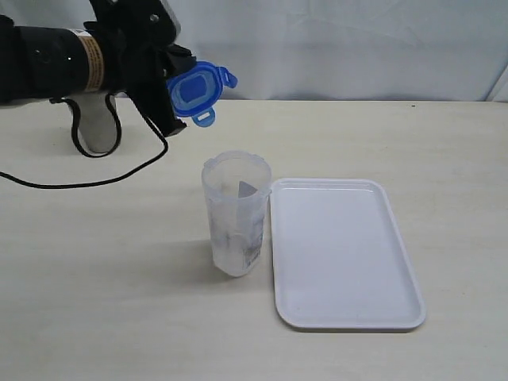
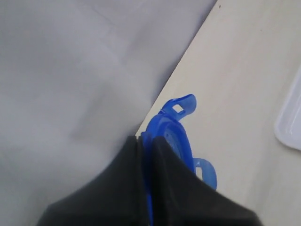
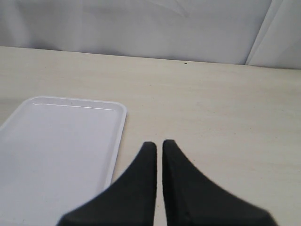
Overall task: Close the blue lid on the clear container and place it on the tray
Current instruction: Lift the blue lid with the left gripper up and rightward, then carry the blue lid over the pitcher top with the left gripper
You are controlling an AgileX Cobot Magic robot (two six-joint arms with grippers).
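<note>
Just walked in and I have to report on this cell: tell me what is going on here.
The left hand is clamped on the blue lid, holding it up in the air, not yet over the clear container. The container stands open on the table, right beside the empty white tray. The right hand is shut and empty, near the tray.

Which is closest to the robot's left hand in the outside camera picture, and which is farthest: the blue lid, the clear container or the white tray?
1. The blue lid: pinched in the left hand, up in the air on the left.
2. The clear container: standing on the table in the middle, below and right of that hand.
3. The tray: flat on the table, right of the container, farthest away.
</note>
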